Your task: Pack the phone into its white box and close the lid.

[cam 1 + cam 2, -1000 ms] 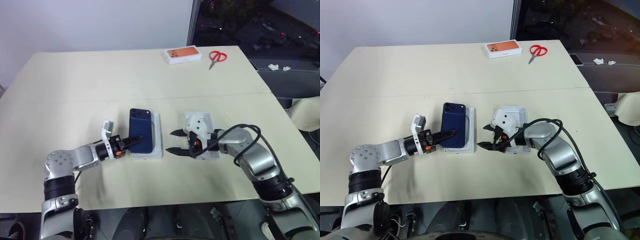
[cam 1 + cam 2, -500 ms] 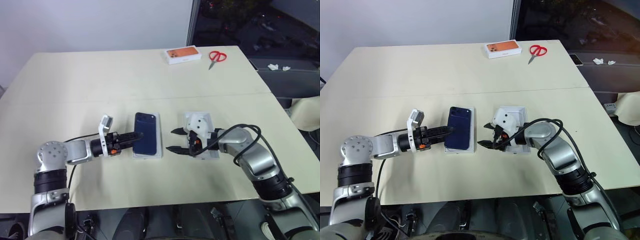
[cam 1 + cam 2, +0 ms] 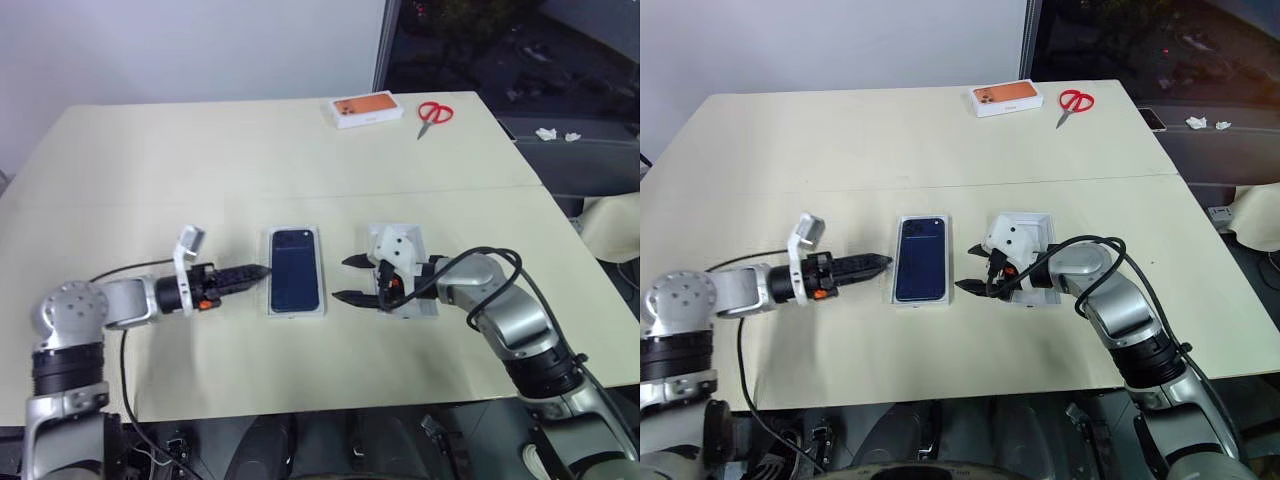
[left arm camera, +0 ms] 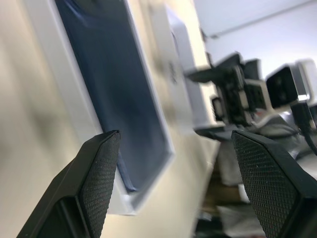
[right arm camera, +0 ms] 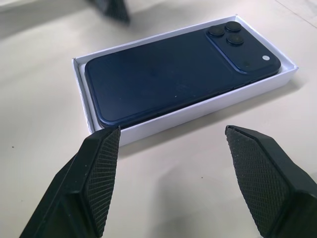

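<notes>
Now that the phone [image 5: 173, 79] lies flat, back up, inside the white box [image 5: 78, 89], the packing half of the task looks done; the camera cluster sits at the box's far end from the robot. A second ago the phone was tilted up on one long edge over the box, pinched by the left gripper [image 3: 252, 272]; half a second ago it was nearly seated. That gripper has since let go and drawn back from the box, and its jaws are spread with nothing between them, the tips just beside the box's left wall. On the box's other side the right gripper [image 3: 348, 280] has kept its place, jaws spread wide and empty, tips near the box's right wall. Just beyond that gripper, away from the box, a white cardboard piece [image 3: 398, 238] rests on the bench [image 3: 200, 170]; I judge it to be the lid, which still has to go on.
</notes>
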Controlling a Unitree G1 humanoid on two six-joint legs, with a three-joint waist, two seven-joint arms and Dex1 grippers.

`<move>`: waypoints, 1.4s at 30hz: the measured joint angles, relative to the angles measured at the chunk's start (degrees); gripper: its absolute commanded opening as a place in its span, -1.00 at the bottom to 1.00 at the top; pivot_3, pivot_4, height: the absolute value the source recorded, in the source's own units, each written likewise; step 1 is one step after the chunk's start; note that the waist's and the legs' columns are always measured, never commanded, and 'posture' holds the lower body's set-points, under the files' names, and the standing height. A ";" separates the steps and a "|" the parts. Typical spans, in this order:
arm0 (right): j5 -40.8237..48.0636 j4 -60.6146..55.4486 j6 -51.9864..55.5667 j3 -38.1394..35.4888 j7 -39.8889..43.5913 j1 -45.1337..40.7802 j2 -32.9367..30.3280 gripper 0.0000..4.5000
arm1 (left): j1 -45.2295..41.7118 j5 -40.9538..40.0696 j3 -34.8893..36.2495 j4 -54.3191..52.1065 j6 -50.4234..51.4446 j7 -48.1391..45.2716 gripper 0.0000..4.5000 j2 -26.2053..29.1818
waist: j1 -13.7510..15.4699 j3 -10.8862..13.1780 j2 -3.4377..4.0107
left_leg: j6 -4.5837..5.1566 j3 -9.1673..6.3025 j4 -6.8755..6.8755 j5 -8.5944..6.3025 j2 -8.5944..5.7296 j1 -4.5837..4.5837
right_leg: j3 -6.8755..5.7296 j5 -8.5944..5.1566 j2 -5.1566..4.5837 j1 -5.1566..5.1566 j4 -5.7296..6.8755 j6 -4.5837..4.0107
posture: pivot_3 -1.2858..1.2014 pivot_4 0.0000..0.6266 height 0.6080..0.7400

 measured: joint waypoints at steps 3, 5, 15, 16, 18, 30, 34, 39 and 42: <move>0.00 0.42 0.00 0.00 -0.12 -0.46 0.10 0.58 | -2.30 0.87 0.70 0.29 -2.62 -1.68 0.67 1.91 | 0.08 0.00 0.00 | 0.01 0.01 0.00 0.00 -0.01 -0.01 | 0.00 0.00 -0.02 0.01 -0.02 0.00 | 0.03 -0.52 1.00; 0.00 1.14 0.00 0.00 -0.70 -1.24 1.04 0.58 | -2.87 1.83 0.73 0.28 -4.38 -2.13 0.67 2.09 | 0.01 0.00 0.01 | 0.01 0.02 0.00 0.00 -0.01 -0.01 | 0.00 0.00 -0.02 0.00 -0.02 0.00 | 0.03 -0.52 1.00; -5.29 9.11 -5.12 0.29 -9.35 -5.93 7.19 -0.51 | -2.00 10.92 -2.43 3.40 -11.74 0.48 -0.39 -2.28 | 0.07 0.01 0.01 | 0.00 0.02 0.00 0.00 -0.02 -0.04 | 0.00 0.03 -0.01 -0.06 0.01 -0.04 | 0.03 -0.52 1.00; -6.34 9.63 -5.72 0.91 -9.68 -5.92 7.13 -0.73 | -2.03 11.85 -2.53 4.14 -12.38 0.90 -0.60 -2.63 | 0.03 0.01 0.01 | 0.00 0.03 0.01 0.01 -0.02 -0.05 | 0.00 0.04 -0.01 -0.06 0.01 -0.04 | 0.03 -0.52 1.00; -8.19 10.51 -7.31 2.33 -9.95 -5.80 7.08 -1.00 | -2.21 13.30 -3.12 4.33 -12.91 1.20 -0.98 -2.99 | -0.04 0.01 0.01 | -0.02 0.04 0.02 0.02 -0.02 -0.05 | 0.01 0.05 -0.01 -0.06 0.01 -0.04 | 0.03 -0.52 1.00; -15.15 12.98 -12.48 7.76 -8.05 -5.27 6.35 -1.00 | -2.90 24.47 -16.49 5.58 -19.44 -4.89 -0.98 -4.41 | -0.08 0.00 0.02 | -0.02 0.04 0.02 0.02 -0.03 -0.05 | 0.01 0.06 -0.01 -0.06 0.02 -0.02 | 0.03 -0.52 1.00; -15.58 11.76 -12.26 7.66 -6.56 -4.06 6.03 -1.00 | -2.60 25.33 -19.03 3.28 -17.53 -7.81 -0.98 -3.19 | 0.02 -0.01 0.02 | 0.02 0.04 0.06 0.00 -0.04 -0.04 | 0.01 0.06 -0.02 -0.01 0.01 -0.02 | 0.03 -0.52 1.00; -14.17 6.40 -9.56 6.14 -2.47 -0.36 1.86 -1.00 | -2.81 25.94 -19.35 2.58 -16.51 -8.00 -0.98 -6.32 | 0.84 -0.01 0.03 | 0.09 0.03 0.13 -0.04 -0.11 -0.04 | 0.00 0.07 -0.07 0.04 -0.01 -0.01 | 0.03 -0.52 1.00; -12.68 2.37 -7.92 5.23 0.75 2.53 -1.73 -1.00 | -3.01 26.44 -20.33 2.12 -16.20 -8.21 -0.98 -8.55 | 1.43 -0.01 0.03 | 0.12 0.02 0.16 -0.06 -0.11 -0.04 | -0.01 0.08 -0.08 0.08 -0.02 0.00 | 0.03 -0.52 1.00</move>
